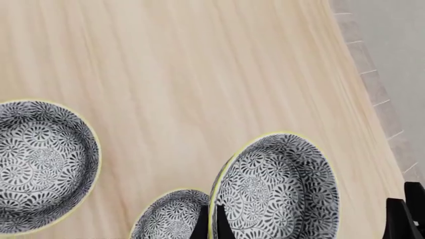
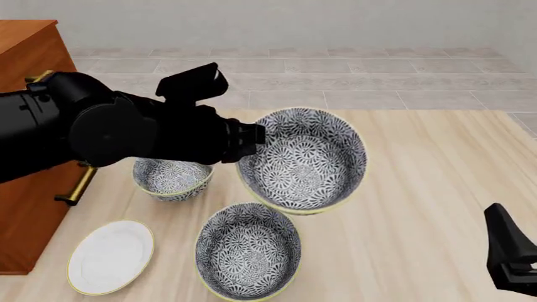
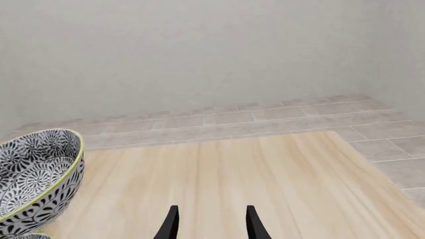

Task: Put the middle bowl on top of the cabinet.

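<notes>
Left claw pinching the rim of the middle bowl, bowl tilted, lifted at frame centre, cabinet at left edge, right claw parted, empty, over the counter lower right

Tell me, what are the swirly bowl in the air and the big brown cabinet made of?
The middle bowl looks like glazed ceramic: smooth, with a printed grey-and-white flower pattern and a pale yellow rim. The cabinet looks like reddish-brown wood with a brass-coloured handle. It is a render, so that's a guess.

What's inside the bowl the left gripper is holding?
Nothing. The middle bowl, tilted in the left gripper, shows only its floral interior. One finger covers a small patch near the rim.
</notes>
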Robot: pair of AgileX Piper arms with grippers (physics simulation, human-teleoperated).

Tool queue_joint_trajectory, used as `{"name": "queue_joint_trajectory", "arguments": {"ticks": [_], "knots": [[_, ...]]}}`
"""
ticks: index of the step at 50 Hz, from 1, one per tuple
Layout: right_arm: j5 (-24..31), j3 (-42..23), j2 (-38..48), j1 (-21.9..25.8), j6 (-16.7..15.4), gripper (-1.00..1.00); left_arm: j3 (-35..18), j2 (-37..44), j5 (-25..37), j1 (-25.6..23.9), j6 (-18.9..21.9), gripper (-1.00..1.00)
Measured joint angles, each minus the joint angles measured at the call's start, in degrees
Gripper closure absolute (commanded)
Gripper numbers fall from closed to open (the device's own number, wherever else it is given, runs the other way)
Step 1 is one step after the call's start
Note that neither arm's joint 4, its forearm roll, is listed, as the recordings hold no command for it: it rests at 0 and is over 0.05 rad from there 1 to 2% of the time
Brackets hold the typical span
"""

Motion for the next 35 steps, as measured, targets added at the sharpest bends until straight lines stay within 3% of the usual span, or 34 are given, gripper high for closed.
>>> {"name": "queue_joint_trajectory", "arguments": {"ticks": [35], "knots": [[0.1, -0.1, 0.0, -0.1, 0.3, -1.0, -1.9, -2.5, 3.3, 4.8, 1.2, 1.0]]}}
